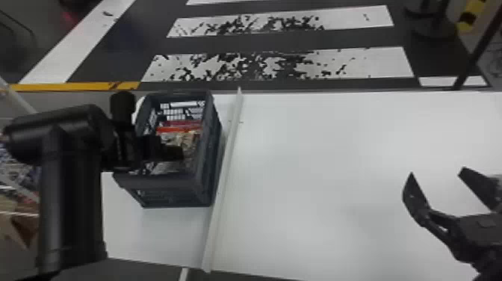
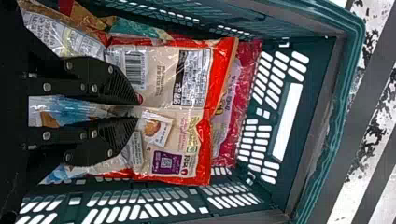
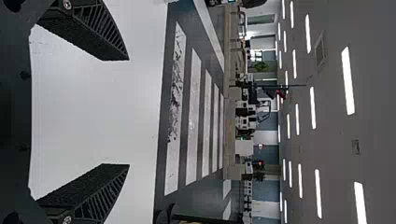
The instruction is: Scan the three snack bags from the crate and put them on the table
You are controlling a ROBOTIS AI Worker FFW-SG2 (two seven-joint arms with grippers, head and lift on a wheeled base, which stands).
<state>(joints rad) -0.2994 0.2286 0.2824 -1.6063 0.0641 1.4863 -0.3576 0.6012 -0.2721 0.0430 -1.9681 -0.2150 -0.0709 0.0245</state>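
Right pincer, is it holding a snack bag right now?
No, the right pincer stands open over the white table, with nothing between its spread fingers.

the crate (image 1: 160,182) looks matt plastic, the snack bags (image 2: 161,74) glossy film, the table (image 1: 317,157) smooth.

ceiling lights (image 3: 348,80) glare; soft shadows, perhaps, dull the table (image 1: 336,149).

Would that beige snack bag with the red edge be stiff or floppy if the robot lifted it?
The beige snack bag would probably flex, since its wrapper looks thin and creased. It could be a bit slippery, judging by the glossy film. Rolling seems unlikely, as its shape looks broad and flattish.
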